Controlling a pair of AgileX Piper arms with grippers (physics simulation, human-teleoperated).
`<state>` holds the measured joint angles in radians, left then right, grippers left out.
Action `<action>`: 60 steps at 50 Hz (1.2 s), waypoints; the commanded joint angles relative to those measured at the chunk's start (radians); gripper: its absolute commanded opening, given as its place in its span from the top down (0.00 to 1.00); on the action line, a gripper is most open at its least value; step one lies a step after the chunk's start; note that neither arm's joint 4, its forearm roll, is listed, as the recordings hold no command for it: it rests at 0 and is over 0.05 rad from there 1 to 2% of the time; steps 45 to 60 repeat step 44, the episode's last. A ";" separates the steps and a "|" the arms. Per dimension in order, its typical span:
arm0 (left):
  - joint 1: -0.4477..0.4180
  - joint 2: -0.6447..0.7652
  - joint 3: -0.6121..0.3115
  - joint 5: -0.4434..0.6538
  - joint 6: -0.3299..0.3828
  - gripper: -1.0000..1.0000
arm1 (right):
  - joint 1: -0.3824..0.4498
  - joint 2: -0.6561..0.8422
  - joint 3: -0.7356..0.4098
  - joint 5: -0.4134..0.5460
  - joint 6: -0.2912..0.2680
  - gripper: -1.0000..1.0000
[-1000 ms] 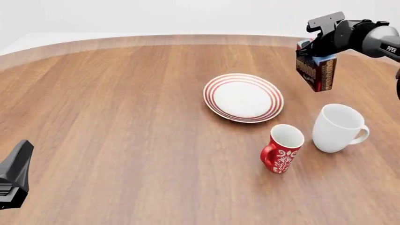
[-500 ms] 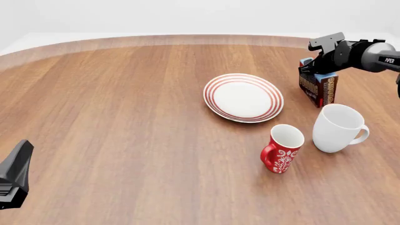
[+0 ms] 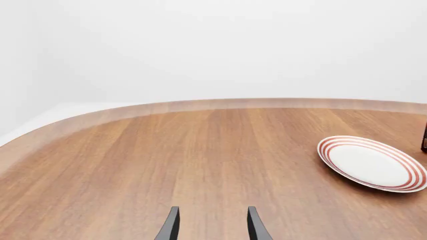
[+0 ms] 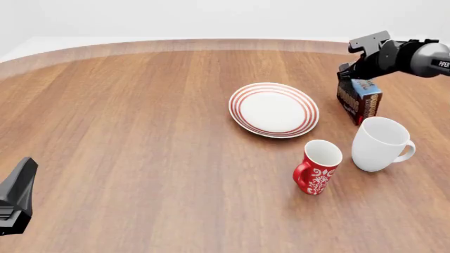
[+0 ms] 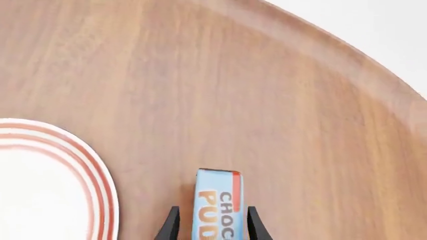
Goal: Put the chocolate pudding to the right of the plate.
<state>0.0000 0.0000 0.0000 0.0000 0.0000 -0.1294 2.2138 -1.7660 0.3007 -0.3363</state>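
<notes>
- Directly beneath the right gripper (image 4: 360,74), the chocolate pudding (image 4: 359,101), a small rectangular carton with a light blue top and dark brown and red sides, stands upright on the brown wooden worktop (image 4: 140,132).
- From the right wrist view, the right gripper's (image 5: 211,224) two dark fingers (image 5: 171,226) sit on either side of the carton's (image 5: 217,205) blue top with a narrow gap at each flank, so the jaws are parted and not clamped on it.
- Left of that gripper, just beside the carton but not touching it, lies the round white plate with concentric red rings on its rim (image 4: 273,109).
- Nearer the camera than the gripper stands a plain white mug (image 4: 380,144), close to the carton, and a red mug with white patterning (image 4: 318,167) just to its left.
- Far off at the worktop's near left, the left gripper (image 3: 211,225) hovers with its fingers apart, holding nothing; the plate (image 3: 371,163) is well ahead of it.
</notes>
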 commanded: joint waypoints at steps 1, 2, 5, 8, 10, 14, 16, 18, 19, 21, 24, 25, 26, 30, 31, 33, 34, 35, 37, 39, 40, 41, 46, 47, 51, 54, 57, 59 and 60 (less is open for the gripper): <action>0.000 0.000 0.000 0.000 0.000 0.00 | 0.011 -0.139 -0.035 0.044 -0.032 0.00; 0.000 0.000 0.000 0.000 0.000 0.00 | 0.031 -0.169 -0.074 0.081 -0.004 0.00; 0.000 0.000 0.000 0.000 0.000 0.00 | 0.059 -0.249 -0.183 0.175 0.003 0.00; 0.000 0.000 0.000 0.000 0.000 0.00 | 0.092 -0.308 -0.303 0.268 -0.028 0.00; 0.000 0.000 0.000 0.000 0.000 0.00 | 0.116 -0.330 -0.413 0.347 -0.042 0.00; 0.000 0.000 0.000 0.000 0.000 0.00 | 0.180 -0.322 -0.979 0.660 -0.080 0.00; 0.000 0.000 0.000 0.000 0.000 0.00 | 0.220 -0.410 -1.066 0.701 -0.098 0.00; 0.000 0.000 0.000 0.000 0.000 0.00 | 0.282 -0.580 -1.065 0.665 -0.150 0.00; 0.000 0.000 0.000 0.000 0.000 0.00 | 0.294 -0.643 -1.065 0.642 -0.175 0.00; 0.000 0.000 0.000 0.000 0.000 0.00 | 0.315 -0.754 -1.068 0.597 -0.224 0.00; 0.000 0.000 0.000 0.000 0.000 0.00 | 0.289 -0.908 -1.065 0.481 -0.270 0.00; 0.000 0.000 0.000 0.000 0.000 0.00 | 0.247 -0.984 -1.067 0.416 -0.283 0.00; 0.000 0.000 0.000 0.000 0.000 0.00 | 0.101 -1.114 -1.069 0.331 -0.223 0.00; 0.000 0.000 0.000 0.000 0.000 0.00 | -0.553 -1.340 -1.065 0.184 0.369 0.00; 0.000 0.000 0.000 0.000 0.000 0.00 | -0.586 -1.368 -1.065 0.146 0.386 0.00; 0.000 0.000 0.000 0.000 0.000 0.00 | -0.616 -1.386 -1.064 0.138 0.396 0.00; 0.000 0.000 0.000 0.000 0.000 0.00 | -0.618 -1.395 -1.064 0.129 0.413 0.00; 0.000 0.000 0.000 0.000 0.000 0.00 | -0.614 -1.397 -1.063 0.137 0.427 0.00; 0.000 0.000 0.000 0.000 0.000 0.00 | -0.605 -1.405 -1.063 0.137 0.463 0.00; 0.000 0.000 0.000 0.000 0.000 0.00 | -0.585 -1.416 -1.063 0.122 0.470 0.00; 0.000 0.000 0.000 0.000 0.000 0.00 | -0.561 -1.423 -1.063 0.114 0.463 0.00; 0.000 0.000 0.000 0.000 0.000 0.00 | -0.509 -1.436 -1.063 0.092 0.435 0.00; 0.000 0.000 0.000 0.000 0.000 0.00 | -0.492 -1.445 -1.059 0.087 0.415 0.00; 0.000 0.000 0.000 0.000 0.000 0.00 | -0.492 -1.445 -1.059 0.087 0.415 0.00; 0.000 0.000 0.000 0.000 0.000 0.00 | -0.492 -1.445 -1.059 0.087 0.415 0.00; 0.000 0.000 0.000 0.000 0.000 0.00 | -0.492 -1.445 -1.059 0.087 0.415 0.00; 0.000 0.000 0.000 0.000 0.000 0.00 | -0.492 -1.445 -1.059 0.087 0.415 0.00; 0.000 0.000 0.000 0.000 0.000 0.00 | -0.492 -1.445 -1.059 0.087 0.415 0.00; 0.000 0.000 0.000 0.000 0.000 0.00 | -0.492 -1.445 -1.059 0.087 0.415 0.00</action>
